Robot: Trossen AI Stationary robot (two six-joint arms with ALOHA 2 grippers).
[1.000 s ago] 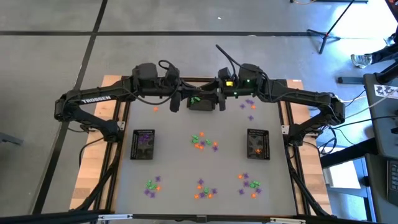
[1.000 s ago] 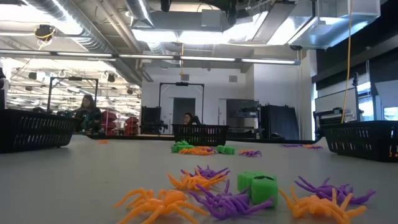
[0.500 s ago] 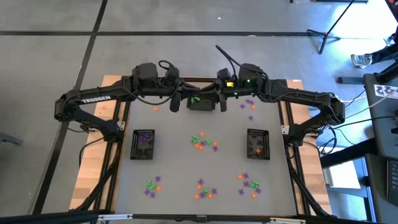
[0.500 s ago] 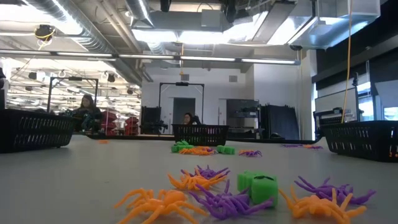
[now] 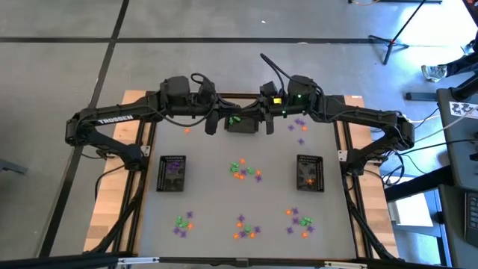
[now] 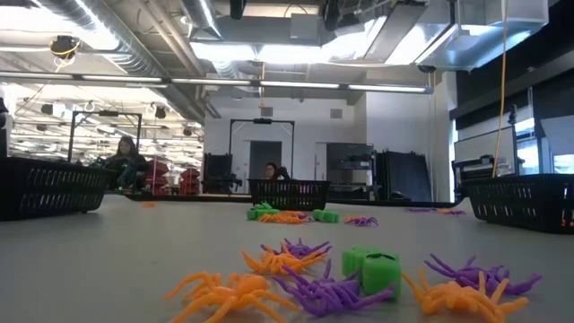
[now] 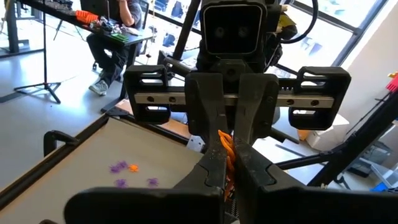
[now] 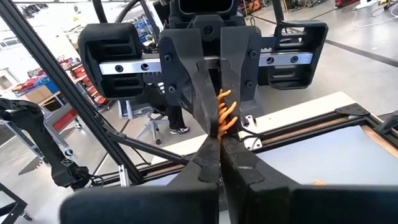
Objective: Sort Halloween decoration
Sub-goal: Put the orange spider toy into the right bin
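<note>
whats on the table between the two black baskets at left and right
In the high view, a cluster of trinkets lies between the left basket and right basket; bare table either side.

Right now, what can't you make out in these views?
- Orange plastic trinket: in both wrist views it is mostly covered by the left gripper and right gripper, both shut on it, so its shape is unclear.
- Far black mesh basket: in the low view its wall hides the contents.
- Both grippers: cut off above the low view's top edge.
- High view: the pinched trinket is too small to see.
</note>
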